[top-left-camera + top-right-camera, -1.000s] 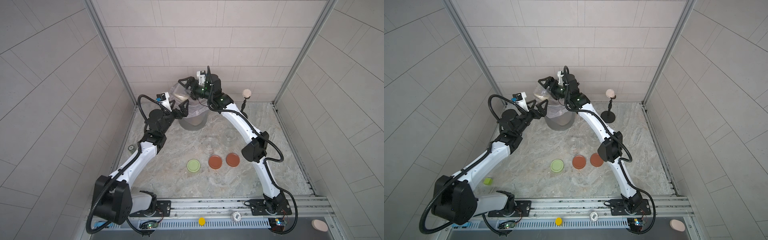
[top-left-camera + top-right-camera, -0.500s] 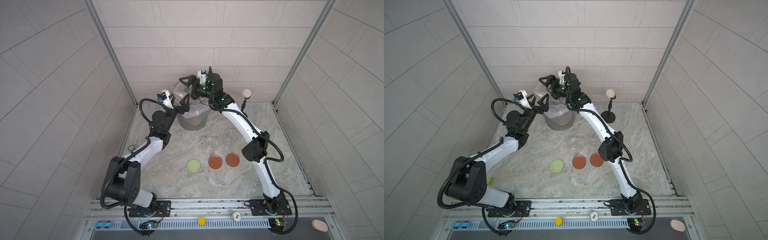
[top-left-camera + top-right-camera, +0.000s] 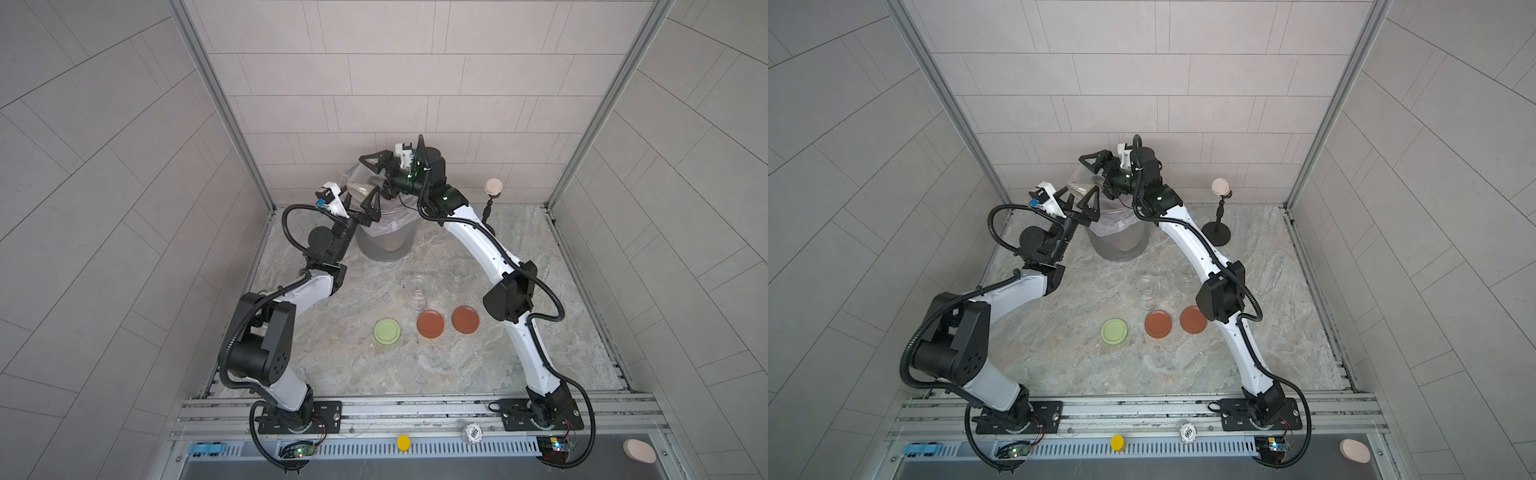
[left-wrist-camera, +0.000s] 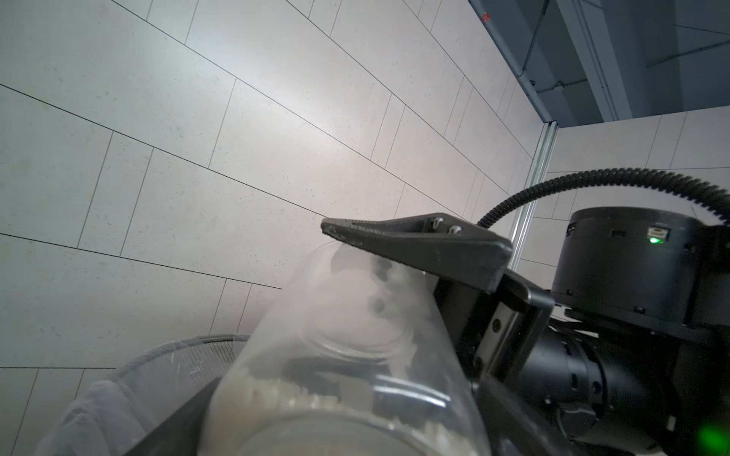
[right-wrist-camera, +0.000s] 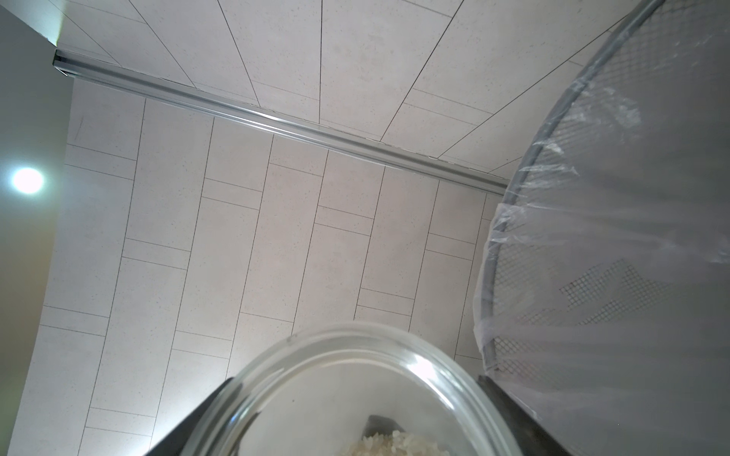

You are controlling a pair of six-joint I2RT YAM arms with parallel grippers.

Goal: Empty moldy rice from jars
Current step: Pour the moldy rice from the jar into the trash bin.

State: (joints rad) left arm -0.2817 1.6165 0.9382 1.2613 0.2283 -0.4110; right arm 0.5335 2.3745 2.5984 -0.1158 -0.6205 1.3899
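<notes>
Glass, clear but fogged, with a clump of off-white moldy rice (image 5: 395,446) low against its wall: that is the jar (image 3: 358,189) over the lined bin (image 3: 388,245) at 12 o'clock on the tabletop (image 3: 332,365). It lies tipped on its side, long axis roughly 9 to 3, thick rim facing your right wrist. Your right claw (image 3: 369,176), arm arched high, reaches in from 3 o'clock and clamps the jar, while your left claw (image 3: 361,195) points up, spread wide just beneath; whether it touches is unclear.
</notes>
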